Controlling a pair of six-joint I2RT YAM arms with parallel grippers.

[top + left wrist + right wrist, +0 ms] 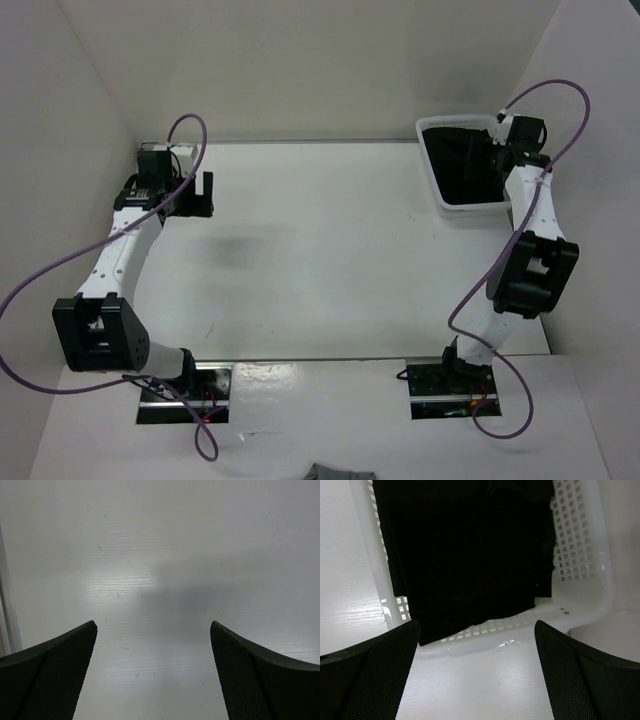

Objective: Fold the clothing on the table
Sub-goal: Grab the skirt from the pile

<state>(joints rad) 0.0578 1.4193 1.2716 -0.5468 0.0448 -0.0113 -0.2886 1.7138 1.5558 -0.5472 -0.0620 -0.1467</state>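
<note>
table (330, 250): white, flat top, with a thin metal strip along its near edge; a soft shadow lies on its left part
basket (575, 545): white mesh, standing on the table at the far right corner
clothing (465, 555): black soft fabric lying inside the basket and filling most of it; its near edge sags against the basket's near wall; cannot tell whether it is one garment or several
left gripper (152, 625): jaws spread wide, nothing between them; it hangs over bare table at the far left, well apart from the basket
right gripper (477, 622): jaws spread wide, nothing held; it hangs just above the near rim of the basket, pointing down at the black fabric, not touching it
fingers (370, 675): dark, with a fine dotted texture on the inner faces
cables (190, 125): purple, looping from each arm's base up to its wrist
</note>
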